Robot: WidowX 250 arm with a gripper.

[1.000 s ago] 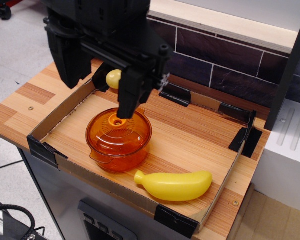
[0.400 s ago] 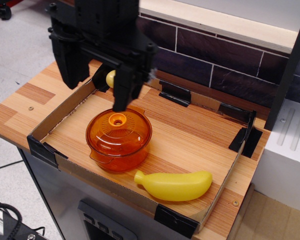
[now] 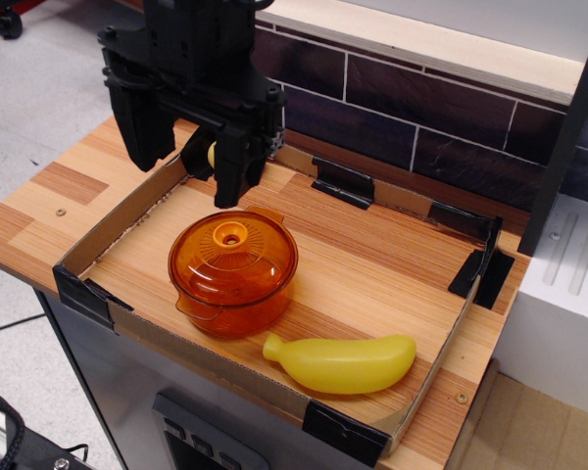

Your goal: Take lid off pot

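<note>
The orange translucent pot [image 3: 237, 305] stands in the left half of the cardboard-walled tray [image 3: 108, 238]. The orange lid [image 3: 243, 260] sits flat on the pot, its ring knob pointing up. My black gripper [image 3: 188, 162] hangs above and behind the pot, to its left. Its two fingers [image 3: 229, 176] are spread apart with nothing between them, and the nearer fingertip is a little above and behind the lid's knob, not touching it.
A yellow toy banana [image 3: 345, 362] lies at the tray's front right, close to the pot. A small yellow object [image 3: 213, 154] shows behind the gripper at the back left wall. A dark brick wall runs behind, and a white unit [image 3: 563, 294] stands at right.
The gripper has come down and moved back and left, away from the lid's knob. The lid and pot have not moved.
</note>
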